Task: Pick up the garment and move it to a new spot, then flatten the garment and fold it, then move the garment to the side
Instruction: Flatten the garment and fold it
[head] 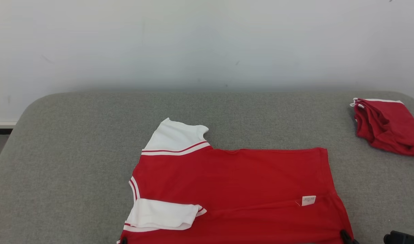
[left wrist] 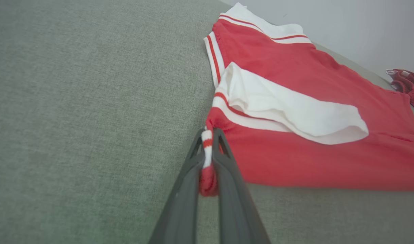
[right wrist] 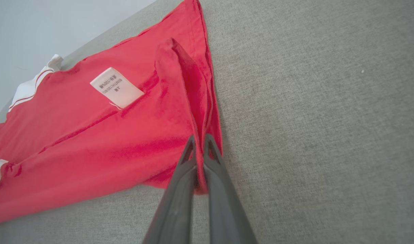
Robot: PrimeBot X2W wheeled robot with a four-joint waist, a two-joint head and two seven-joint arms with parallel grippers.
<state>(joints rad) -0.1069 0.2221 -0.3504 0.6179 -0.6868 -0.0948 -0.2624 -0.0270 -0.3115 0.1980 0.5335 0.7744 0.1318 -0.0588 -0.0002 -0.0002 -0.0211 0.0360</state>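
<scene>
The garment is a red shirt with white sleeves, lying spread on the grey padded surface, a white label showing near its right side. In the left wrist view my left gripper is shut on the garment's red-and-white striped trim at its near left corner. My right gripper pinches a raised red fold at the near right corner of the garment. In the head view the tips of the left gripper and right gripper peek in at the bottom edge, at those two corners.
A second red piece of clothing lies bunched at the right end of the grey surface. A pale wall rises behind it. Bare padding stretches left of the shirt and along the back.
</scene>
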